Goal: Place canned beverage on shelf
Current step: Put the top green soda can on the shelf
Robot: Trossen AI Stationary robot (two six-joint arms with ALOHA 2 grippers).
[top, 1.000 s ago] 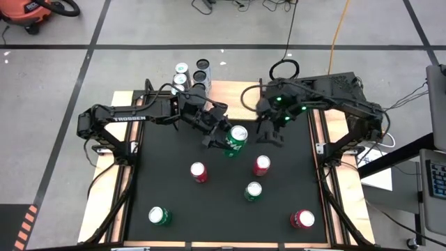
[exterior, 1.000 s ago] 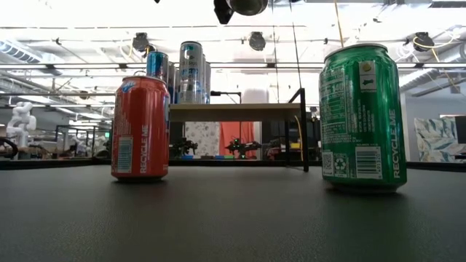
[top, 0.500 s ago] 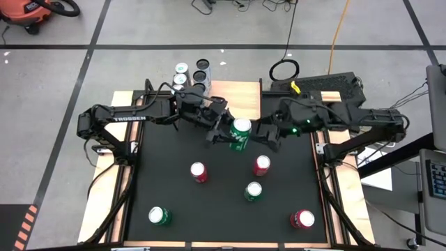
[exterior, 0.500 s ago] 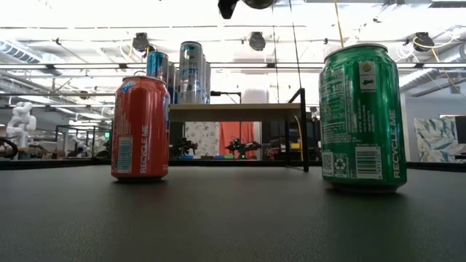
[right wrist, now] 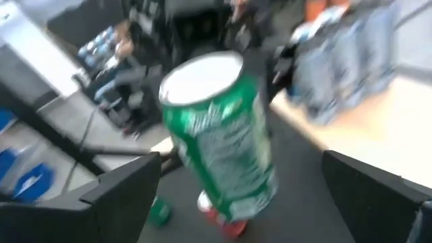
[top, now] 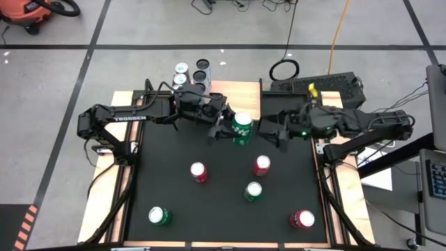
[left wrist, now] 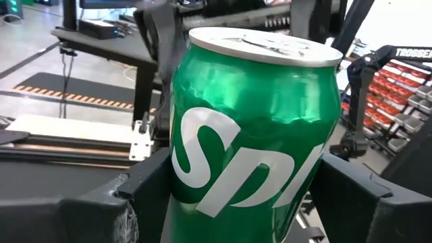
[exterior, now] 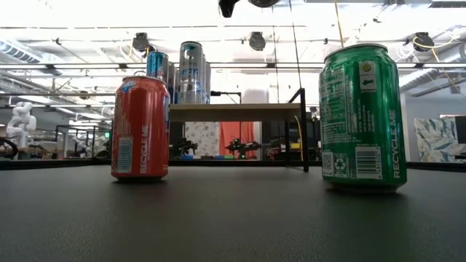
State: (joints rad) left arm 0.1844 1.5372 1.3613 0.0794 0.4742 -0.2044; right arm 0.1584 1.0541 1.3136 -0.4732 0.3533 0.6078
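Note:
My left gripper (top: 230, 130) is shut on a green can (top: 242, 127) above the table's far middle, just in front of the shelf (top: 240, 96), a light-wood board on black legs (exterior: 237, 111). Several tall cans (top: 189, 75) stand on the shelf's left end (exterior: 191, 71). My right gripper (top: 263, 130) is open and level just right of the green can, pointing at it. In the right wrist view the can (right wrist: 219, 138) shows ahead between the spread fingers, apart from them. My left gripper pinches the green can's side wall (left wrist: 177, 169) between its two fingers (left wrist: 138, 196), about mid-height and below. The fingers come level from the table's left. The can is lifted clear of the table, near upright, and its wall shows dents (left wrist: 202, 94).
On the black tabletop stand two red cans (top: 198, 171) (top: 261, 164) and a green can (top: 254, 190) mid-table, a green can (top: 159, 215) near left and a red can (top: 302, 219) near right. The shelf's right part is bare wood.
My left gripper has carried the green can toward the far edge and the shelf, standing it more upright. My right arm has stretched out and turned its gripper from pointing down to level, facing the can from the right.

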